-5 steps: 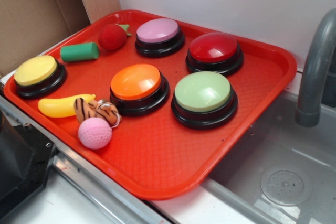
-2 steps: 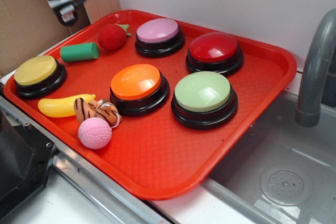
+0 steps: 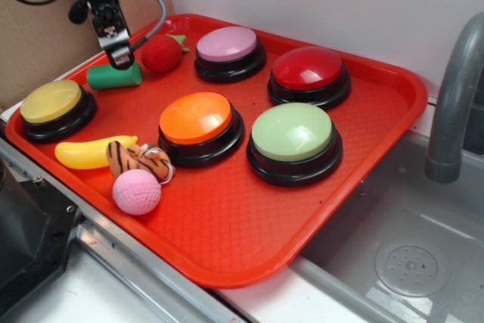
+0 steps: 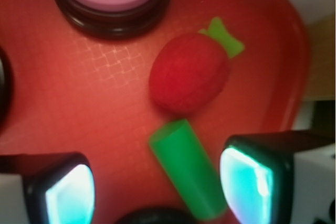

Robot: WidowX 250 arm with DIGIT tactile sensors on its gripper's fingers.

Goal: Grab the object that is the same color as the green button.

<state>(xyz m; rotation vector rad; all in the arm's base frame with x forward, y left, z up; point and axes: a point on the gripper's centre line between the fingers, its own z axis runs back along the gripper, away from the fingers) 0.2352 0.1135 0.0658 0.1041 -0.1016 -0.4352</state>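
Your target, the green cylinder (image 4: 188, 167), lies on its side at the red tray's (image 3: 355, 149) far left corner, just beside the strawberry toy (image 4: 189, 80). Your gripper (image 4: 157, 187) hangs above it with jaws spread wide, one finger on either side, holding nothing. The green button (image 3: 293, 141) sits well apart, right of the orange button (image 3: 197, 125).

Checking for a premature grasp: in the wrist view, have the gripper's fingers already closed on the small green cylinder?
No: the gripper is open, its fingers spread apart, with the small green cylinder lying free on the red tray.
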